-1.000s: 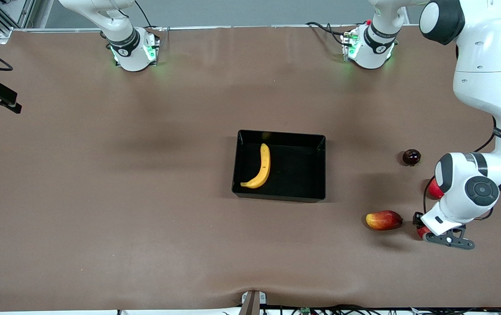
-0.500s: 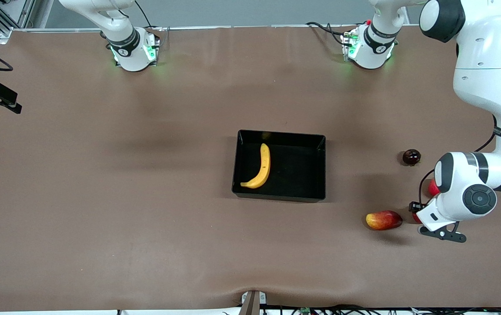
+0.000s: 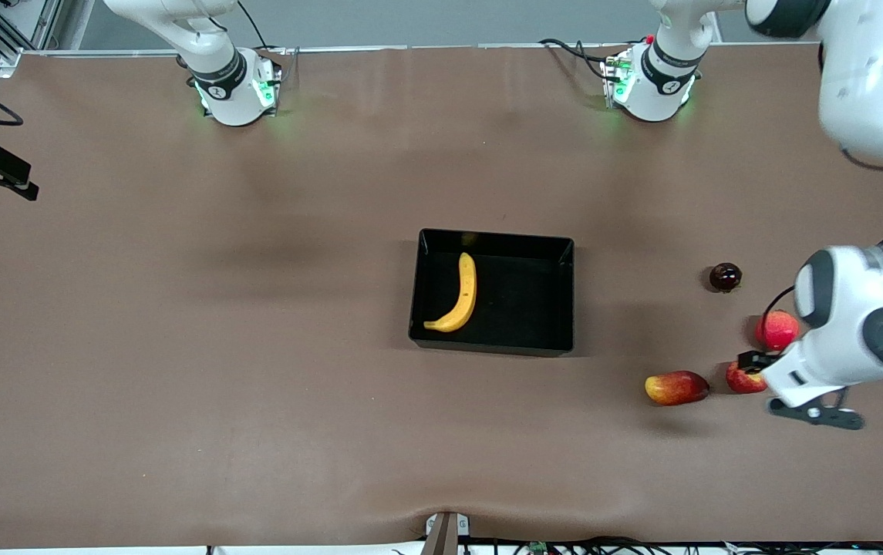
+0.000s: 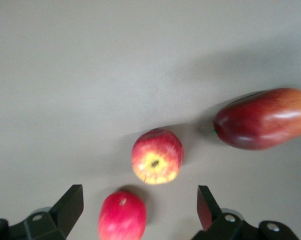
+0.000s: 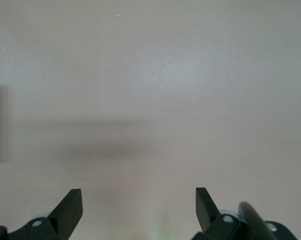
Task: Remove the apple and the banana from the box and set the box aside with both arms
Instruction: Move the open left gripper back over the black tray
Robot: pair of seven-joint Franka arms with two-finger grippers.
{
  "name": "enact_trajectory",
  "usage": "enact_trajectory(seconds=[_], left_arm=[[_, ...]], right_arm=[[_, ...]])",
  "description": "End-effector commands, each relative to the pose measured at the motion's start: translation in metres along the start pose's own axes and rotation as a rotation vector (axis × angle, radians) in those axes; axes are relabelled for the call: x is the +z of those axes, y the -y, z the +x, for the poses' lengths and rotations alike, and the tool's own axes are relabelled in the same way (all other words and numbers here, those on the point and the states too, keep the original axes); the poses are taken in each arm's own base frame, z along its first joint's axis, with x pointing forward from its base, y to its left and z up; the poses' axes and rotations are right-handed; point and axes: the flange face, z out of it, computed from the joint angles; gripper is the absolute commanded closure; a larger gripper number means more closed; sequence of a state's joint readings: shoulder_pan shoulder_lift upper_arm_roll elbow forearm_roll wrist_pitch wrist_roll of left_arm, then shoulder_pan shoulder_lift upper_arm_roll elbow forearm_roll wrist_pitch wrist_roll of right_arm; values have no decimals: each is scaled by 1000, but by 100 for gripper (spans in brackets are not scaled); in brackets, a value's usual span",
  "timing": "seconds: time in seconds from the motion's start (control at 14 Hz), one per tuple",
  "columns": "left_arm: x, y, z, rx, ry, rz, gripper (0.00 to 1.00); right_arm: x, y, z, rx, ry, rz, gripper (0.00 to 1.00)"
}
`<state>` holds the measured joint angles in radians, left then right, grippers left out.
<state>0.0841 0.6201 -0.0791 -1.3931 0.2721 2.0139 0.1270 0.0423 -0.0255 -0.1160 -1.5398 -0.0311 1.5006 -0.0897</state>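
The black box (image 3: 564,297) sits mid-table with the yellow banana (image 3: 460,295) lying in it. The small red apple (image 3: 744,378) with a yellow dimpled top lies on the table beside the mango, toward the left arm's end. It also shows in the left wrist view (image 4: 157,156). My left gripper (image 3: 761,362) is open and empty in the air over the apple and the plain red fruit; in its wrist view (image 4: 139,200) that plain red fruit shows between the fingers, below them. My right gripper (image 5: 139,200) is open and empty over bare table, at the left edge of the front view.
A red-and-yellow mango (image 3: 676,387) lies beside the apple, on the side toward the box, and shows in the left wrist view (image 4: 263,119). A larger plain red fruit (image 3: 776,330) (image 4: 122,216) and a small dark fruit (image 3: 725,277) lie farther from the front camera.
My left hand has shifted toward the left arm's end of the table and risen. The apple, mostly hidden under the hand before, now shows whole. Box and banana have not moved.
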Motion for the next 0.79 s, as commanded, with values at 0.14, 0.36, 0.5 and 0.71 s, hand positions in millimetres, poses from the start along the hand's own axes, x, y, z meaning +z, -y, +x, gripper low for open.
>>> enact_trajectory(seconds=[0.14,0.36,0.5,0.71], left_arm=[[-118,-8,-37,-70,-32,-125,0],[-156,-78,-35,7,-43,-164,0],[-170,-136,-33,-13,-40,-197,0],[-179,-241,-36,-45,-11,-217,0]], right_arm=[[-2,-2,1,-4,-6,19,0],[-2,-2,1,-4,-5,19,0],[-2,-2,1,-4,-5,19,0],[-2,-2,1,-4,-5,19,0]])
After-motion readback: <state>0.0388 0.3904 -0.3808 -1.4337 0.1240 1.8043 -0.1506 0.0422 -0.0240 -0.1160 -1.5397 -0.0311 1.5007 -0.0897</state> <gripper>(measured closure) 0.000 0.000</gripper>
